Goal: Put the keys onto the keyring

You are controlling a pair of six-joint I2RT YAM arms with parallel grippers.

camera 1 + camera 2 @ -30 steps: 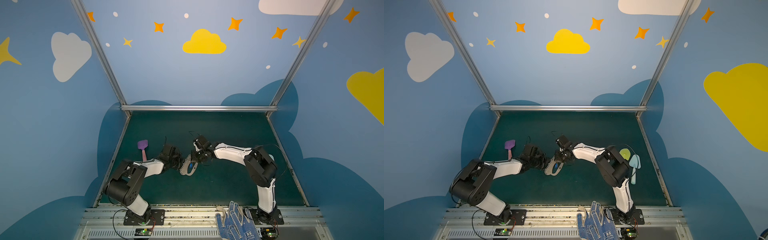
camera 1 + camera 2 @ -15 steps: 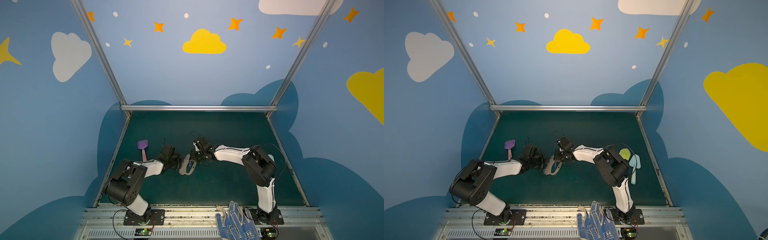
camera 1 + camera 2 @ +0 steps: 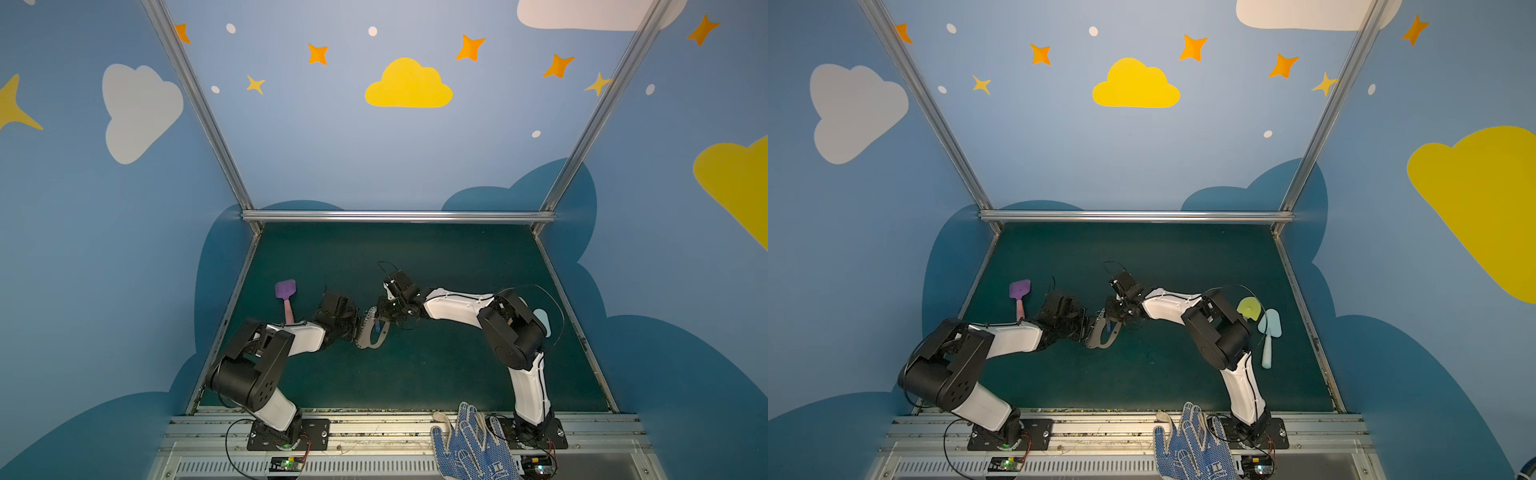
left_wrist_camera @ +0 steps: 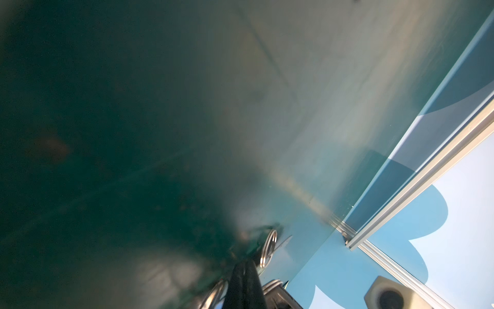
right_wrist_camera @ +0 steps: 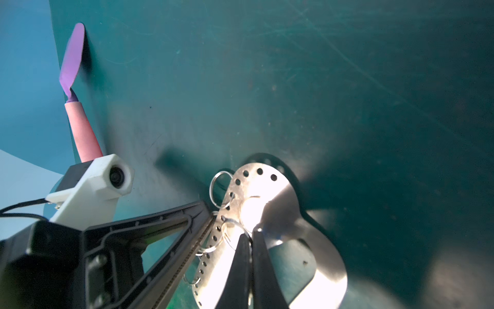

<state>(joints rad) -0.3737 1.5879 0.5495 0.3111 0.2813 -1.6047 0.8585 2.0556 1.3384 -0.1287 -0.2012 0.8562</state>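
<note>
Blue booth walls with painted clouds and stars, aluminium posts at the corners, dark green mat (image 3: 415, 374) below.

Well left of the keyring (image 3: 368, 337): purple-headed, pink-handled spatula (image 3: 286, 293), flat on the mat, handle end hidden behind the left arm in both top views.

Just left of the keyring: left gripper (image 3: 356, 330), closed flat on the plate's holed edge. Same clamp plain in the right wrist view, plate bright with glare, several split rings (image 5: 220, 187) threaded through the edge holes, shadow on the mat under the rounded end.

At the keyring itself: keys (image 3: 377, 326), seen only as a blue sliver over the plate's slot. Tag and key not made out in either wrist view.

Just right of the keyring: right gripper (image 3: 380, 319), closed, a thin ring pinched between the fingertips (image 5: 240, 254). Blue sliver directly at those tips in both top views, so grip taken as on the keys.

Left wrist view mostly blur: dark fingers and several split rings close to the lens, nothing more legible.

Well right of the keyring: yellow-green round piece (image 3: 1248, 308) and pale blue spatula (image 3: 1268, 332) on the mat, both partly screened by the right arm's elbow.

Right of the keyring and toward the front: blue dotted work glove (image 3: 469, 446) on the metal rail, off the mat.

Mat scuffed, fine scratches and a few dull stains in the wrist views.
</note>
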